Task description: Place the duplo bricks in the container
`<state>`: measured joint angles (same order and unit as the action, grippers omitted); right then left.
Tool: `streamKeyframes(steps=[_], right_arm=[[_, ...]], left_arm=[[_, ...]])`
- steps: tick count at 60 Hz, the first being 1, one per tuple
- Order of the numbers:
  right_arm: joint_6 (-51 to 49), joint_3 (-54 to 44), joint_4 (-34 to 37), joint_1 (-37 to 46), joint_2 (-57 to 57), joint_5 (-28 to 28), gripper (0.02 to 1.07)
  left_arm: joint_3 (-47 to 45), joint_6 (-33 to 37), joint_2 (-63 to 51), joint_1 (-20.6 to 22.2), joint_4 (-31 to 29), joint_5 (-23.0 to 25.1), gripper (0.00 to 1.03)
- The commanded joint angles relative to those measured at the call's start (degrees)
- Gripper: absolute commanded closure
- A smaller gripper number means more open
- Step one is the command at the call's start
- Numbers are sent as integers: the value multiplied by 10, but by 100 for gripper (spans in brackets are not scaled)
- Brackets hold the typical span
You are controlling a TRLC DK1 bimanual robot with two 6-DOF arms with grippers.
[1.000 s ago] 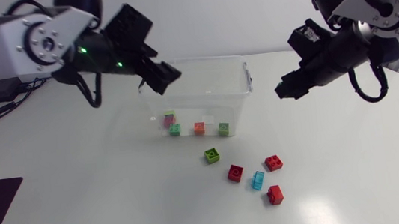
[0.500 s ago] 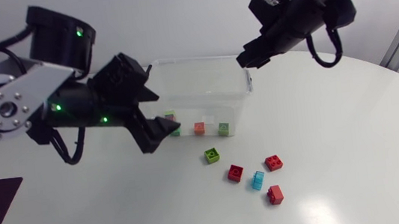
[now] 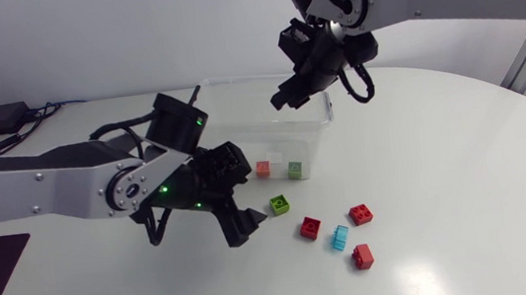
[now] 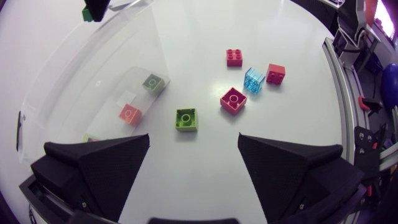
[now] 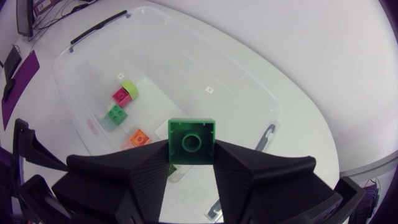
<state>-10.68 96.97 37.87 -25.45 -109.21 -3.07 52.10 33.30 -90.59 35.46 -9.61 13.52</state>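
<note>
— Where does the head camera sit?
— High above the table (image 3: 465, 174), looking down over everything from farthest off.
— And the wrist cameras?
— The left one rides low, facing down past the left gripper (image 4: 194, 140) at the loose bricks (image 4: 233, 100) close by. The right one hangs over the container (image 5: 186, 68), looking straight in past the right gripper (image 5: 191, 149) and its green brick (image 5: 191, 140).
— What do they share?
— All three show the container's orange brick (image 3: 263, 168). Head and left wrist share the lime brick (image 4: 186, 119).

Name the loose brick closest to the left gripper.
The lime green brick, just ahead of the left gripper; the red bricks and blue brick lie farther out.
</note>
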Motion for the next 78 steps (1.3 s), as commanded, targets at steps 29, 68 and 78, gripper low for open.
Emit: streamKeyframes(steps=[29, 68, 78], right_arm=[[-5, -134, -50, 17, 153, 2, 7], [-50, -512, -125, 112, 398, 71, 7], [-47, -544, -115, 114, 436, 79, 7]], left_arm=[[47, 8, -150, 24, 88, -24, 4], [126, -10, -222, 24, 74, -39, 13], [171, -10, -238, 29, 6, -50, 15]])
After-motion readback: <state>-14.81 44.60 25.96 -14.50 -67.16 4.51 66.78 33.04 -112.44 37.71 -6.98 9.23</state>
